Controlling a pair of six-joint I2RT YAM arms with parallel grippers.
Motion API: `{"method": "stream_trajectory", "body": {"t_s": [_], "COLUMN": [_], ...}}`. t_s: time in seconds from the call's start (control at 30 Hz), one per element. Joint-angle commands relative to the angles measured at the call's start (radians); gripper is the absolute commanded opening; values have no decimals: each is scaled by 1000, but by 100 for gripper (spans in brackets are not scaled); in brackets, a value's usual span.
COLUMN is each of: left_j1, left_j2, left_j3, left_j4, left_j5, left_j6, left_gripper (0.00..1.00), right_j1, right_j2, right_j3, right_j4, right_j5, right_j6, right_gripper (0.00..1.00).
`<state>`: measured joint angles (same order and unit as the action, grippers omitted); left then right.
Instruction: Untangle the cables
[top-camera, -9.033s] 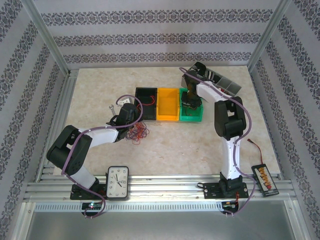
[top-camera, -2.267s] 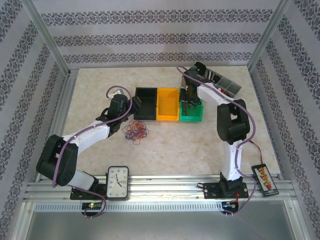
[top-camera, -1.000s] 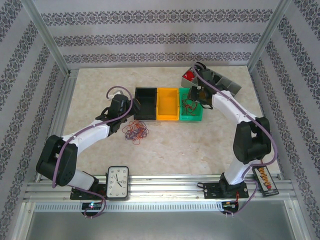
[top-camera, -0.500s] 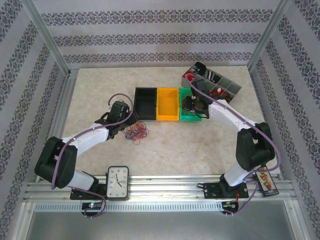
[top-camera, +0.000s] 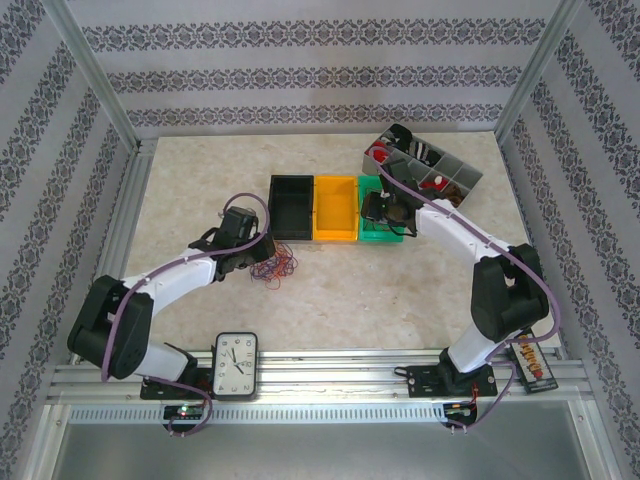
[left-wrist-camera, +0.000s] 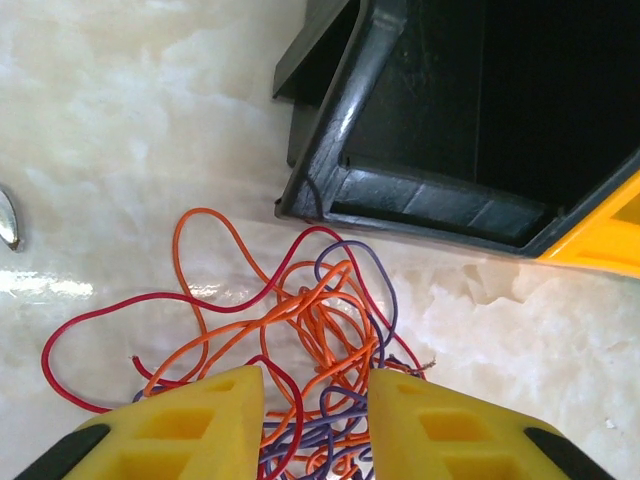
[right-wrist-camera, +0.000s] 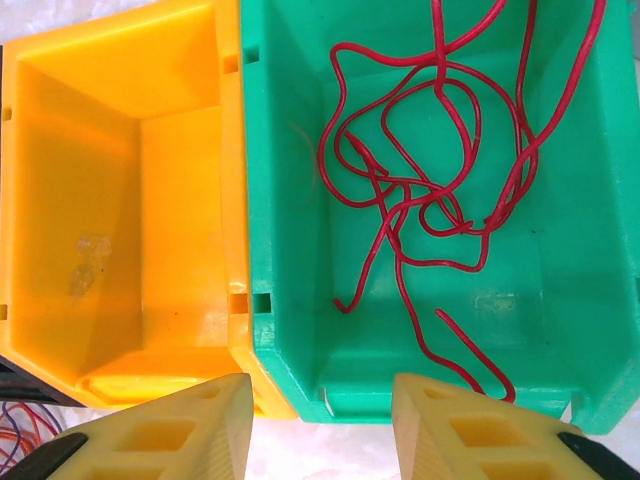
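**Two end effectors at the cable tangle and the green bin**

Left end effector (left-wrist-camera: 316, 425): the yellow fingers (left-wrist-camera: 200, 425) stand partly apart with a clear gap between them. Strands of the tangled cables (left-wrist-camera: 320, 320) run through that gap, and nothing is seen clamped. The tangle is a knot of thin orange, red and violet-blue wires. It lies on the desk (left-wrist-camera: 120, 100) between and directly ahead of the fingertips, just beside the near corner of the black bin (left-wrist-camera: 420, 200).

Right end effector (right-wrist-camera: 322, 430): the fingers are partly apart and hold nothing. They hang over the near rim of the green bin (right-wrist-camera: 285, 200). A loose red cable (right-wrist-camera: 445, 210) lies looped on that bin's floor, ahead of the fingertips and apart from them. The yellow bin (right-wrist-camera: 120, 180) adjoins the green bin's left wall.

Top view: the three bins form a row, with the grey compartment tray (top-camera: 452, 178) beyond the green one. A clock (top-camera: 236, 366) stands at the near edge, and its dial is too small to read.
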<state>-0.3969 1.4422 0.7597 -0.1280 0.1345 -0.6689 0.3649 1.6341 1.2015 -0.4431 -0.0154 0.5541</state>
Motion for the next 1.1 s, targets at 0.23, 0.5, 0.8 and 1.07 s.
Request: {"method": "stream_trajectory", "body": {"t_s": [0.23,0.5,0.8,1.07], "left_j1": [11,12,15,42], "left_j2": [27,101,-4,-123], "left_j3": [2,12,-38,-73], "left_j4": [-49,20,108,157], "left_j5": [-3,18,34,69], "left_j6": [42,63,11,-68], "left_gripper": [26,8,0,0], "right_j1": [18,173,324,387], "right_j2": [7,50,229,485], "right_j3": [6,21,179,444], "right_j4": [20,25,-12,-139], "right_j5": [-60,-152,-311,-433], "right_j6": [-15,-135,-253,-298], "right_gripper": [42,42,42,40]}}
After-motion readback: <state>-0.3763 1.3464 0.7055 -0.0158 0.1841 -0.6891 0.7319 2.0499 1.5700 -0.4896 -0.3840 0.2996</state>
